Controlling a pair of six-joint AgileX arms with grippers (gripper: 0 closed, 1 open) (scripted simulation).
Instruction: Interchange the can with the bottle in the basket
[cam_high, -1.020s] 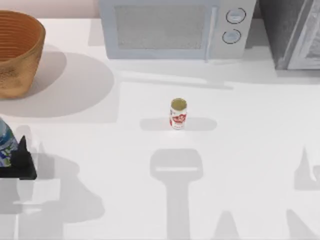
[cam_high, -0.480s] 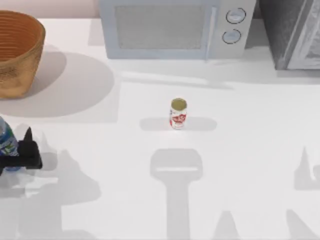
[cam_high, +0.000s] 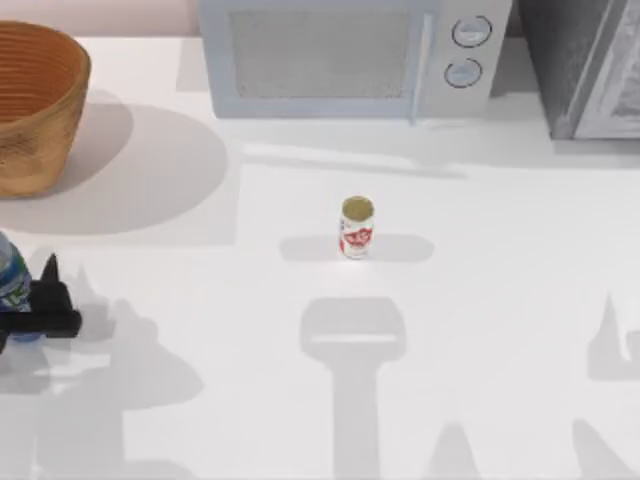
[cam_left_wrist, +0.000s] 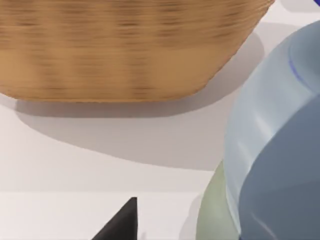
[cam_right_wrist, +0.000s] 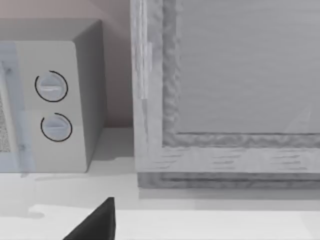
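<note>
Left pincer (cam_high: 25, 310): matte black, blocky body with a pointed triangular finger (cam_high: 50, 268) rising to a sharp tip, no visible cables, screws or markings; both wrist views show one flat black wedge-shaped fingertip (cam_left_wrist: 121, 224) with straight edges, same plain finish on the right (cam_right_wrist: 95, 222)

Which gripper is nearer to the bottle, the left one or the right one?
Left. The left gripper is right beside the bottle at the table's left edge. The right gripper is far off, facing the microwave.
</note>
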